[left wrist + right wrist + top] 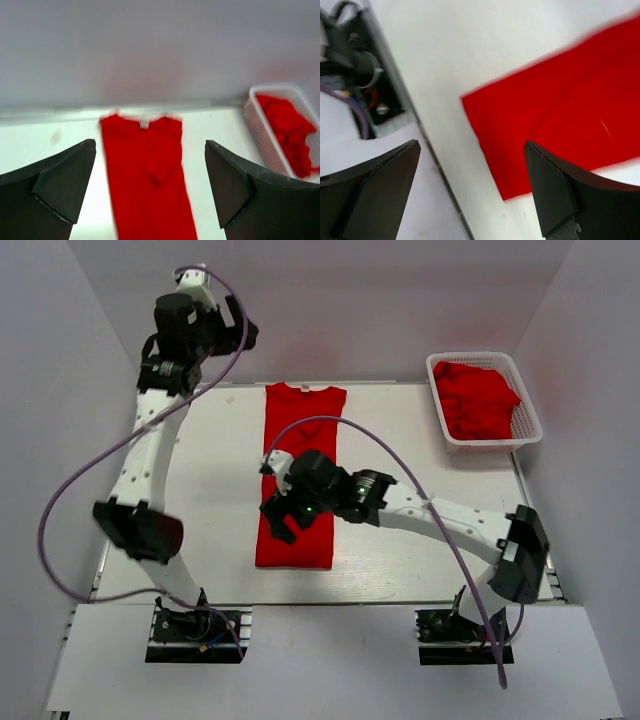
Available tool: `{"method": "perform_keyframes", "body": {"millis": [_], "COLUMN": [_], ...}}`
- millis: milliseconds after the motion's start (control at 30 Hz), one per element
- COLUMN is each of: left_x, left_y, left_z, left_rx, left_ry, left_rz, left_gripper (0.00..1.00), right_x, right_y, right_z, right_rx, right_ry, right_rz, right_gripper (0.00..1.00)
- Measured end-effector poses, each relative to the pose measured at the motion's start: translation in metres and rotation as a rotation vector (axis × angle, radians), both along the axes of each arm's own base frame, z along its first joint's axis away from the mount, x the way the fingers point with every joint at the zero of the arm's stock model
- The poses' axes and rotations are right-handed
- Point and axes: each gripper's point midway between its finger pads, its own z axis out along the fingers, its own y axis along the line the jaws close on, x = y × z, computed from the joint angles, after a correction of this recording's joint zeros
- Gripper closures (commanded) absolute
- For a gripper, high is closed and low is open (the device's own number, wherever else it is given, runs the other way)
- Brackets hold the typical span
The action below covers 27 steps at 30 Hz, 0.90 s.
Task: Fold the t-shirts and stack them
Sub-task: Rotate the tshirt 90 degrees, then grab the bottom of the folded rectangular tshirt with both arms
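A red t-shirt (298, 440) lies on the table folded into a long narrow strip, neck toward the far wall. It also shows in the left wrist view (145, 180) and its hem end shows in the right wrist view (555, 110). More red t-shirts (478, 400) lie crumpled in the white basket (530, 425). My right gripper (280, 520) is open and empty, hovering over the strip's near part. My left gripper (235, 330) is open and empty, raised high near the far wall, left of the shirt's neck.
The basket also shows at the right in the left wrist view (260, 135). The table's near metal edge and the left arm's base (365, 95) show in the right wrist view. White walls enclose the table on three sides.
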Motion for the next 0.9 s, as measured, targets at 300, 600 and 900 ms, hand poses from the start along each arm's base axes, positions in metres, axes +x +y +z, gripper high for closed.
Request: {"method": "perform_keyframes", "body": {"millis": [300,600,900], "left_x": [-0.2,-0.369,-0.39], "left_y": [0.034,0.025,0.0], "left_z": [-0.221,-0.336,-0.353], "left_rx": [0.113,0.094,0.01], "left_ry": [0.647,1.059,1.08], "left_rz": [0.067,-0.041,-0.092], "left_gripper": [0.0,0.0,0.04], "right_x": [0.01,-0.013,-0.013], "right_y": [-0.117,-0.176,-0.145], "right_z": [-0.07,-0.136,-0.15], "right_rx": [-0.206,-0.39,-0.337], "right_ry": [0.043,-0.017,0.032], "right_rz": [-0.383,-0.288,-0.323], "right_gripper": [0.1,0.1,0.1]}}
